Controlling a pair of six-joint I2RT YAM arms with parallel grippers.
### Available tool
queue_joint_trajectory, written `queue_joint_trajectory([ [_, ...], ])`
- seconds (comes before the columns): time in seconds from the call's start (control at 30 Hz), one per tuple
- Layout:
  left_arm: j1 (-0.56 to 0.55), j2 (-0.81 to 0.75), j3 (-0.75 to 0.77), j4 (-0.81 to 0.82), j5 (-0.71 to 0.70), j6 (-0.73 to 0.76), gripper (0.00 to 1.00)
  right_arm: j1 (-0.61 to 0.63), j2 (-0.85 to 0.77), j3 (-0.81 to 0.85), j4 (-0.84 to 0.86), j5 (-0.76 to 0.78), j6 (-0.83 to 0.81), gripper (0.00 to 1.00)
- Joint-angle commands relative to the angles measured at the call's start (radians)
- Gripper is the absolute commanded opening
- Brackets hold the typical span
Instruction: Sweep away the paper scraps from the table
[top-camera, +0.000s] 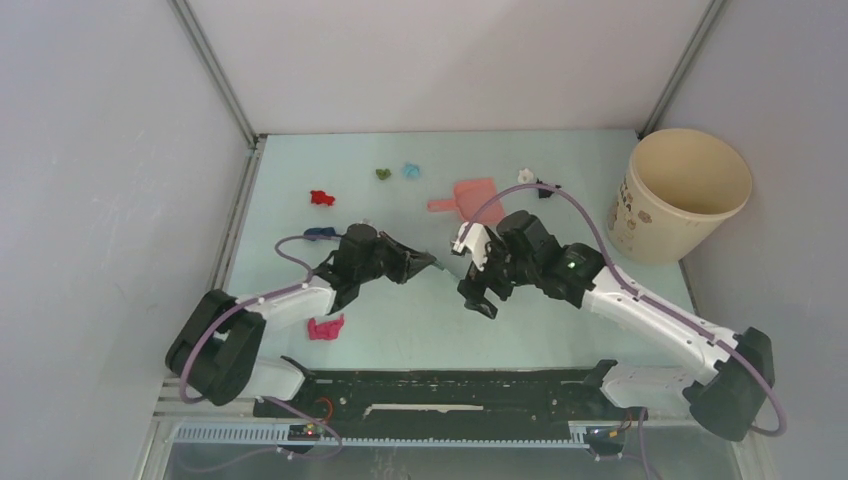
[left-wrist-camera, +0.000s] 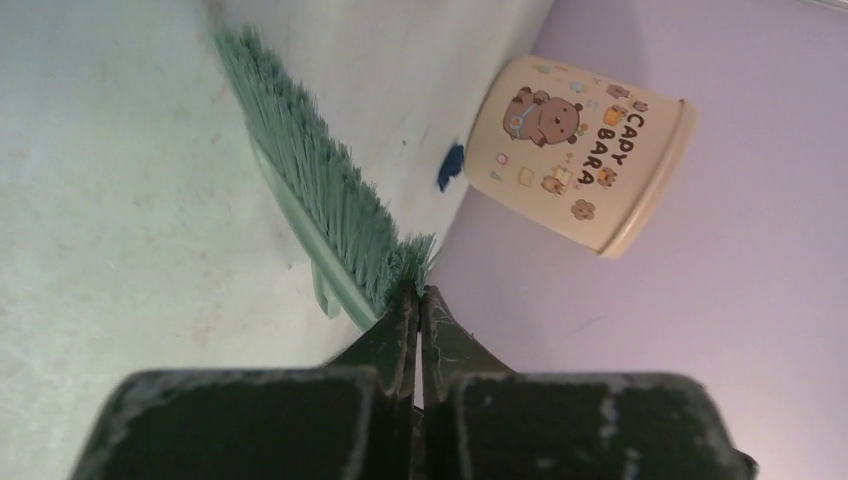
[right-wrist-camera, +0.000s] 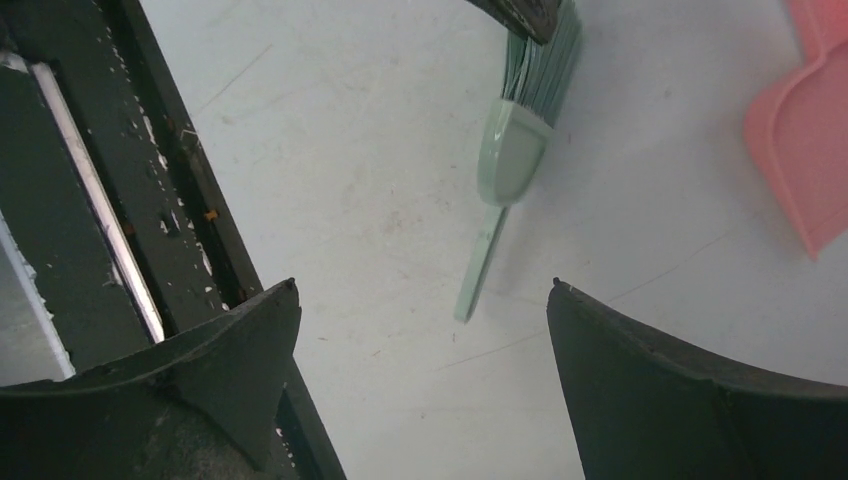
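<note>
Paper scraps lie on the mint-green table (top-camera: 560, 320): red (top-camera: 321, 197), green (top-camera: 382, 173), light blue (top-camera: 410, 170), white (top-camera: 526, 176), dark blue (top-camera: 318, 233) and magenta-pink (top-camera: 326, 327). Another dark blue scrap (left-wrist-camera: 450, 165) lies near the cup. My left gripper (top-camera: 425, 262) (left-wrist-camera: 420, 292) is shut on the bristle end of the teal-green hand brush (left-wrist-camera: 320, 190). The brush (right-wrist-camera: 520, 140) lies low over the table, its handle pointing at my right gripper (right-wrist-camera: 420, 285). My right gripper (top-camera: 468, 272) is open and empty just right of the brush.
The salmon-pink dustpan (top-camera: 470, 197) (right-wrist-camera: 810, 130) lies on the table behind the grippers. A cream paper cup (top-camera: 680, 195) (left-wrist-camera: 575, 150) stands at the back right. Grey walls close three sides. A black rail (right-wrist-camera: 150, 230) runs along the near edge.
</note>
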Motion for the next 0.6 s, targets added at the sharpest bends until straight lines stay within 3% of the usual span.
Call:
queue_joint_trajectory([
  [0.0, -0.035, 0.051, -0.020, 0.286, 0.069, -0.269, 0.00, 0.038, 0.056, 0.027, 0.026, 0.086, 0.032, 1.00],
  [0.27, -0.059, 0.052, -0.007, 0.302, 0.080, -0.313, 0.00, 0.043, 0.125, -0.017, 0.172, 0.101, -0.050, 0.95],
  [0.57, -0.076, 0.047, -0.002, 0.324, 0.101, -0.323, 0.00, 0.004, 0.184, -0.027, 0.237, 0.104, -0.021, 0.79],
])
